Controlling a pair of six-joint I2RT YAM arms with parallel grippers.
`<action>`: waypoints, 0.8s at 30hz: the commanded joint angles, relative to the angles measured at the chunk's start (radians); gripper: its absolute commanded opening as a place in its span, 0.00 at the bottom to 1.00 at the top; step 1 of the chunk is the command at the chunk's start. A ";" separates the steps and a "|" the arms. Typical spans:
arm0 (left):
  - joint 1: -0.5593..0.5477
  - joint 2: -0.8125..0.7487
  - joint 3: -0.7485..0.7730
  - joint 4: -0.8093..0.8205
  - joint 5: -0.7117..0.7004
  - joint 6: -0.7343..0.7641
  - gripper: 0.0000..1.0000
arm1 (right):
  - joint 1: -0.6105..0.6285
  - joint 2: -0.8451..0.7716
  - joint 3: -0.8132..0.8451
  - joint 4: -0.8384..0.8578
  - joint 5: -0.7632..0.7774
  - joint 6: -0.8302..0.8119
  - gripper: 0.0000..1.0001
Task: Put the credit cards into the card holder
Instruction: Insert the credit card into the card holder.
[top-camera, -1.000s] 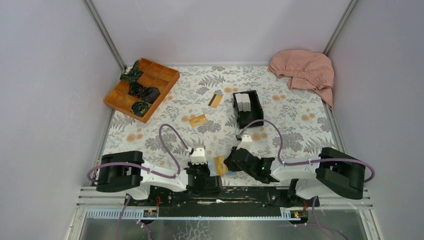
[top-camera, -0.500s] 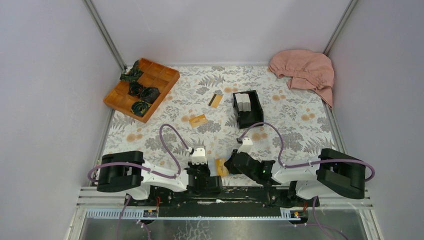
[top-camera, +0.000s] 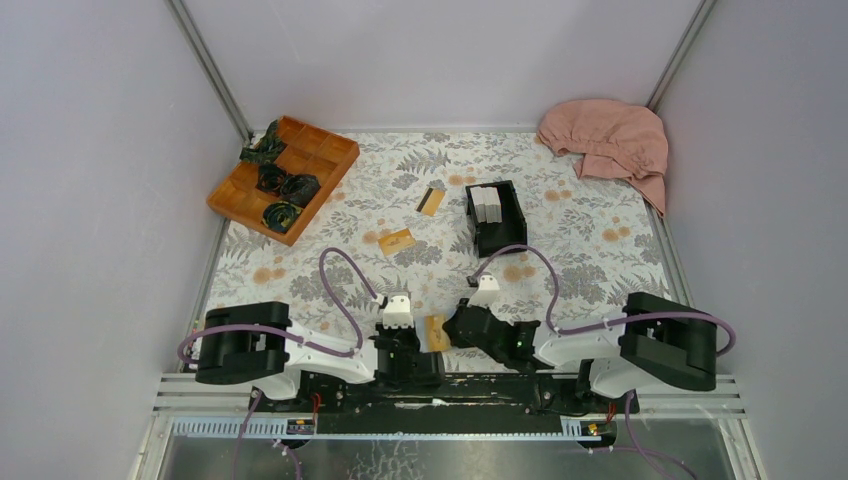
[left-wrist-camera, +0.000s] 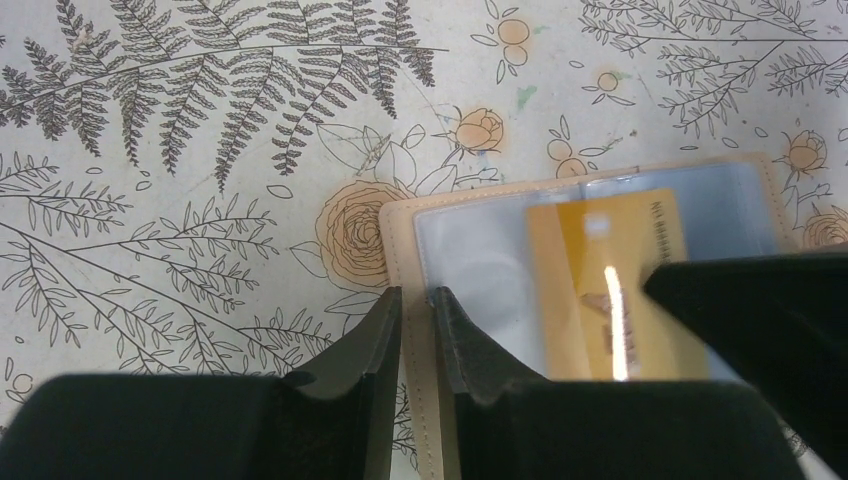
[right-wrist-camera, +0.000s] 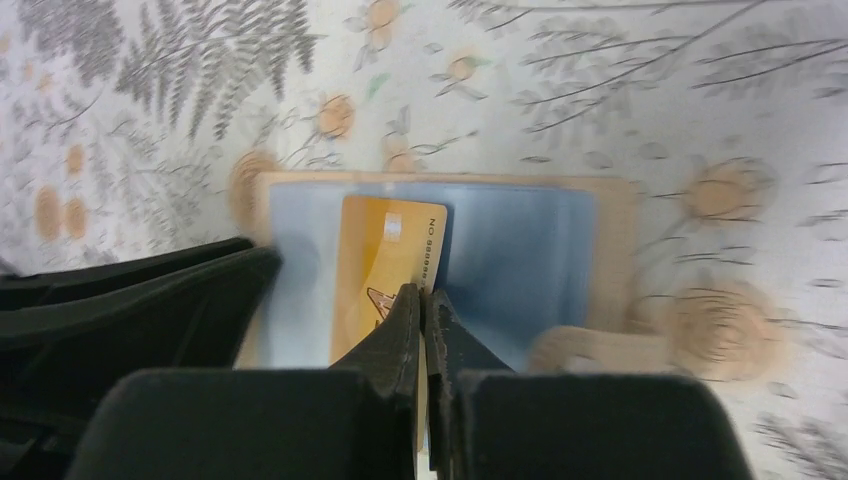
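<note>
The card holder (left-wrist-camera: 470, 250) lies open and flat on the flower-printed table (top-camera: 580, 260), near its front edge between the 2 arms, with its clear inner panels facing up. The left gripper (left-wrist-camera: 415, 300) has its fingers nearly together, pinched on the holder's beige border. The right gripper (right-wrist-camera: 422, 295) is clamped tight on 1 gold credit card (right-wrist-camera: 385, 260), which slants over the holder's inner panels; whether its edge has entered a slot I cannot tell. The holder's snap tab (right-wrist-camera: 585, 350) sticks out on the side away from the left gripper. Farther back on the table, well apart from the holder, lie 2 more cards: a gold card (top-camera: 398, 241) and a card with a black band (top-camera: 431, 201), the latter near a black box (top-camera: 497, 243). An orange tray (top-camera: 330, 150) sits at the back left and a pink cloth (top-camera: 610, 135) at the back right.
</note>
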 joint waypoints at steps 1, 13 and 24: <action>0.009 0.082 -0.069 0.084 0.259 -0.004 0.12 | 0.054 0.081 0.018 -0.053 -0.137 0.018 0.00; -0.004 0.083 -0.076 0.085 0.264 -0.016 0.10 | 0.076 0.101 0.023 -0.045 -0.150 0.039 0.00; -0.013 0.067 -0.084 0.083 0.261 -0.024 0.09 | 0.116 0.132 0.084 -0.109 -0.107 0.045 0.27</action>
